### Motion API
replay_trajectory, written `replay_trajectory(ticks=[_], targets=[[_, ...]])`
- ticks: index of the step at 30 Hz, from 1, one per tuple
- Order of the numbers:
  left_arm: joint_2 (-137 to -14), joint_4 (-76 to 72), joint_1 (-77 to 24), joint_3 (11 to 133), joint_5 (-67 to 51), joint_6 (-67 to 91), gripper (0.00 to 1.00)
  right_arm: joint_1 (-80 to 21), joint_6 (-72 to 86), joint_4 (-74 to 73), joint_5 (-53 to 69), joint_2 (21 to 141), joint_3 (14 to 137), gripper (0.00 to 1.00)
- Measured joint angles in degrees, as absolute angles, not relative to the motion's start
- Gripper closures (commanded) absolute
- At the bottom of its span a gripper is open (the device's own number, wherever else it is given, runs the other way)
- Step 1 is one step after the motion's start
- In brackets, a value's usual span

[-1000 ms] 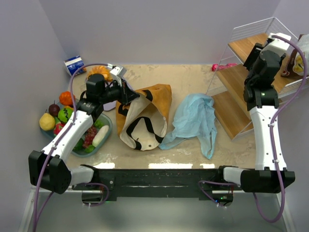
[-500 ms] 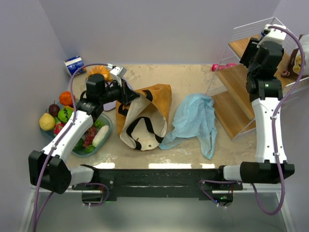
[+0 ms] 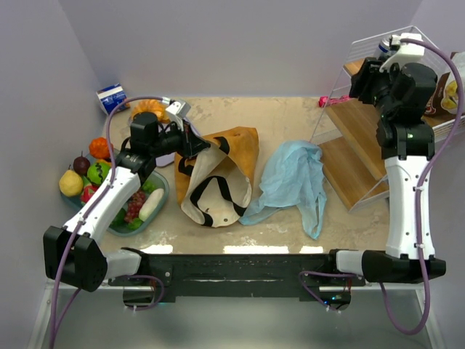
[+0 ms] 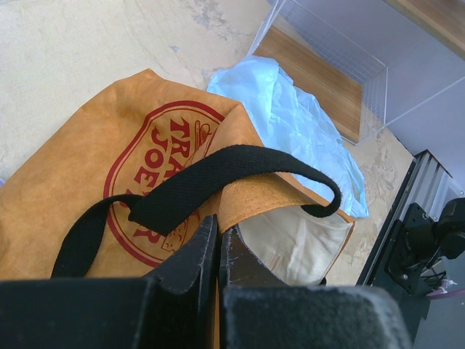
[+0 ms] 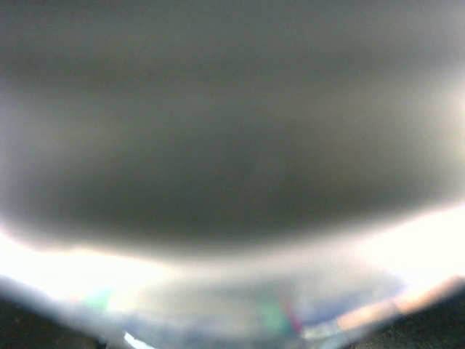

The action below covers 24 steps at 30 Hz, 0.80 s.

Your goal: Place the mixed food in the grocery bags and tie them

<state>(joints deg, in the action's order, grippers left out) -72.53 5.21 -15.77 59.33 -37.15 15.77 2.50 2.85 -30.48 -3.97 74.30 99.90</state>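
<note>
Top view is showing the left hand [image 3: 195, 144] sitting at the rim of the tote [image 3: 218, 174], which is lying open-mouthed on the surface [image 3: 290, 116]. The blue plastic bag [image 3: 294, 178] is lying crumpled just beside it. The pear [image 3: 70, 183] and orange [image 3: 98, 147] are waiting at the far left by the tub [image 3: 161, 190], outside both bags.

Left wrist view is adding what the top view is hiding: the left hand [image 4: 219, 229] is pinching the tote [image 4: 109, 182] edge, fingers pressed together, with the black handle [image 4: 218, 174] looping just beyond them and the blue plastic bag [image 4: 290, 123] past that.

The right hand [image 3: 360, 81] is hovering over the wooden rack [image 3: 349, 171]. Its wrist view is showing only grey blur, so whether it is open or closed cannot be told.

Versus a second ago, the right arm is swinging left across the rack's top, while the left arm and both bags are staying put.
</note>
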Motion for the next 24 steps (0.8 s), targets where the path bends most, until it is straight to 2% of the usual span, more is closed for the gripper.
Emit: replay_trajectory(ticks=[5,8,13,24], targets=[[-72.5,5.0,-15.8,59.3,-37.7,16.0,1.0,0.3,3.8,-30.5,3.1,73.3,100.4,1.0],[-72.6,4.5,-15.8,59.2,-38.7,16.9,1.0,-5.0,3.9,-30.5,4.5,72.9,100.4,1.0],[-72.9,4.1,-15.8,59.1,-39.1,17.0,1.0,-18.5,4.8,-30.4,5.5,72.2,98.1,1.0],[-73.4,4.1,-15.7,59.1,-38.1,17.0,1.0,-44.7,11.4,-27.4,2.8,72.8,79.8,1.0]])
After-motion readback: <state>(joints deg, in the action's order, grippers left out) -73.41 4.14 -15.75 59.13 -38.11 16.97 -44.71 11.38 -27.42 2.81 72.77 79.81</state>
